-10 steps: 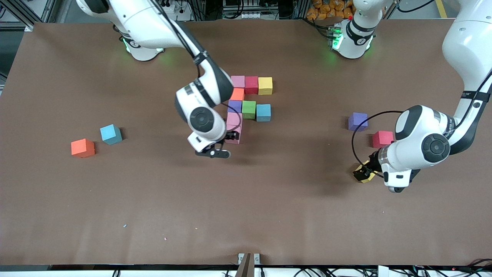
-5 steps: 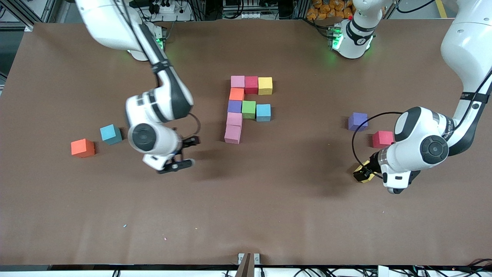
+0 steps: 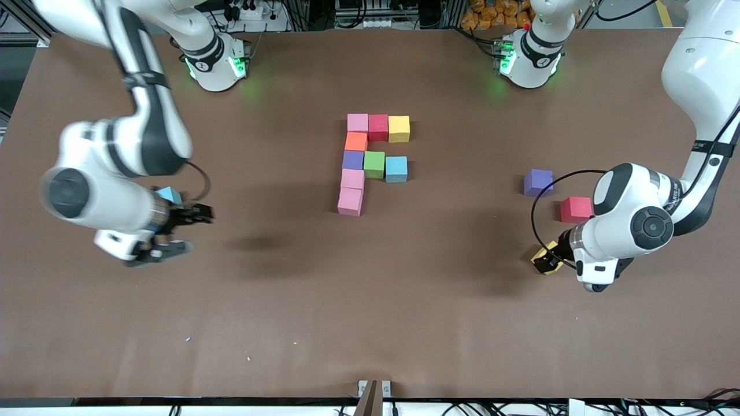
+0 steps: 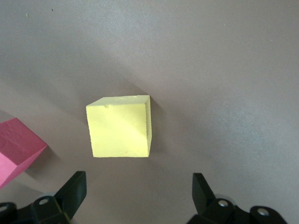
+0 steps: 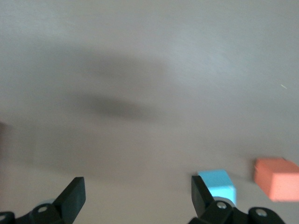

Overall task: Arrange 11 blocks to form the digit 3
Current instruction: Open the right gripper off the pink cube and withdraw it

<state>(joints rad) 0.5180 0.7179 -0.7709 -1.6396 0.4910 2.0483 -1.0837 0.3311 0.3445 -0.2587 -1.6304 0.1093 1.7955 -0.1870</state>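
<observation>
Yellow block (image 4: 120, 126) lies on the table under the left gripper (image 4: 135, 193), jaws apart; a skewed descent could nudge it. The right gripper (image 5: 135, 193), jaws apart, hangs near the blue block (image 5: 217, 185).

Blocks (image 3: 370, 156) clustered mid-table (image 3: 370, 323)
</observation>
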